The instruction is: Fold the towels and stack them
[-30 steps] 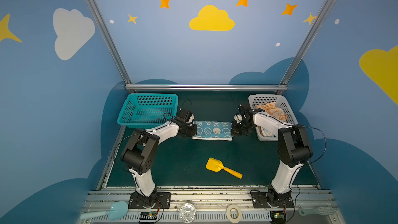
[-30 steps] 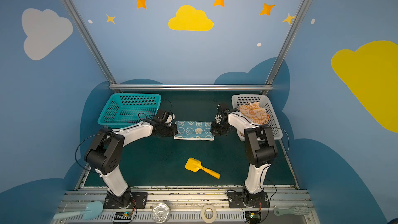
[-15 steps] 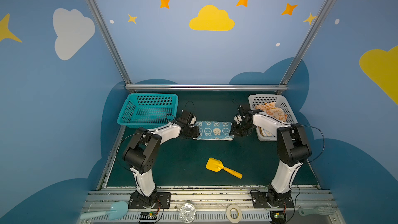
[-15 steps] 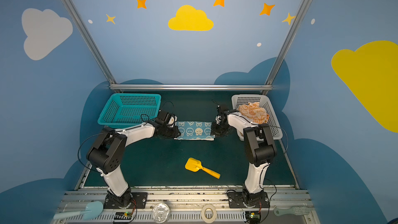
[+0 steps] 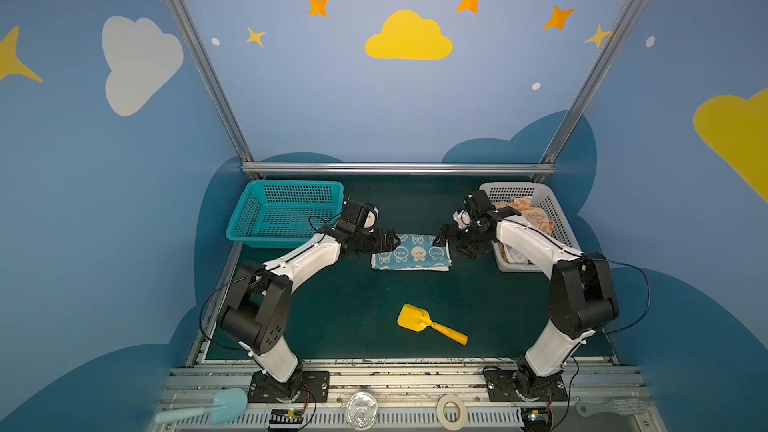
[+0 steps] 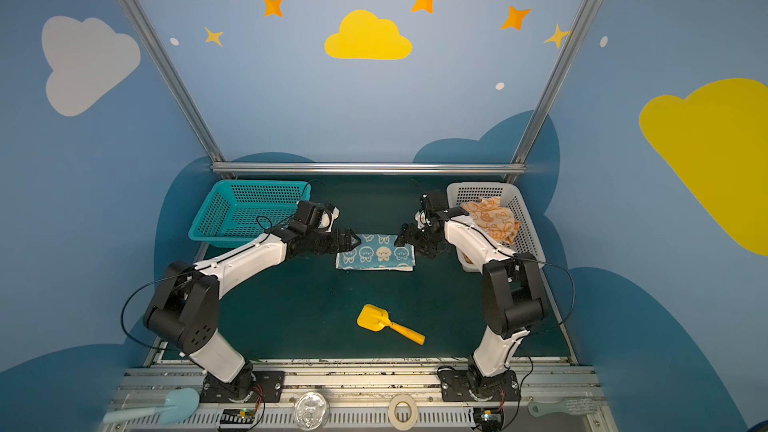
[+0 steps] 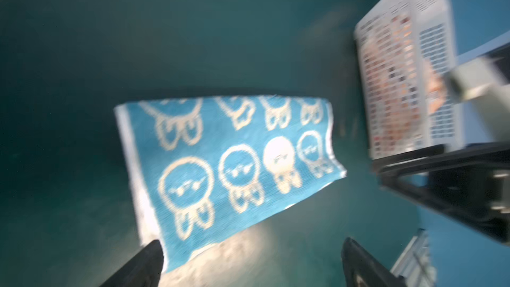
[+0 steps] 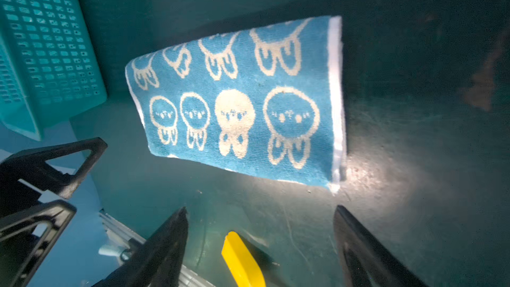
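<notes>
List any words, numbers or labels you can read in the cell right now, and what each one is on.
No readable text in any view.
Blue towel: rabbit faces only, no lettering showing.
Orange towel in the white basket: print too small to read.
Metal can near the camera: any marking too small to read.

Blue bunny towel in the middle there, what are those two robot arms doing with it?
Two robot arms are folding small towels. The blue bunny towel lies flat on the green table, apparently folded in half. The left claw and the right claw hover at its two ends, both open and holding nothing. Orange towels wait crumpled in the white basket by the right arm.
</notes>
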You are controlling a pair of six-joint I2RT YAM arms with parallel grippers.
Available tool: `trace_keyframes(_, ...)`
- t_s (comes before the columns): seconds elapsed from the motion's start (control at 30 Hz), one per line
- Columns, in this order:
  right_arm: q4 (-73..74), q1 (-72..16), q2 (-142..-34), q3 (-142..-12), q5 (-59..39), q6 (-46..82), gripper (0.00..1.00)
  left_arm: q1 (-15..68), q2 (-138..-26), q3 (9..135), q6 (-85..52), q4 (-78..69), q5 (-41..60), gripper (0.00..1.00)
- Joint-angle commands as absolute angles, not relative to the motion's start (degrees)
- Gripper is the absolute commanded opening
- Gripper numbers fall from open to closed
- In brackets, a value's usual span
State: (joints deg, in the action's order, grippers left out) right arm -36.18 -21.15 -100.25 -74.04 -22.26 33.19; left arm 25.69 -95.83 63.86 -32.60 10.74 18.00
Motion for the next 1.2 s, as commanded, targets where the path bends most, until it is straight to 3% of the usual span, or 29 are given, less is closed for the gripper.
trace_keyframes(0.0,-30.42,-21.44,-103.27,-73.18,-26.71,38.05,0.83,26.17,-99.29,63.28,-36.82,5.50,22.81,1.00)
trace_keyframes(0.6,-21.23,-20.51,-107.32,-59.41,-28.97,38.11,0.82,25.58,-105.97,55.29,-35.36,0.83,21.19,1.00)
trace_keyframes(0.93,-32.94,-20.08,-102.56,-68.20,-24.35,29.34,0.85,25.43,-100.39,65.31,-28.28,16.03,13.94,1.00)
trace_keyframes(1.17,-42.16,-19.38,-102.04,-74.79,-16.03,24.39,0.88,23.65,-107.44,74.08,-23.93,27.38,10.62,1.00)
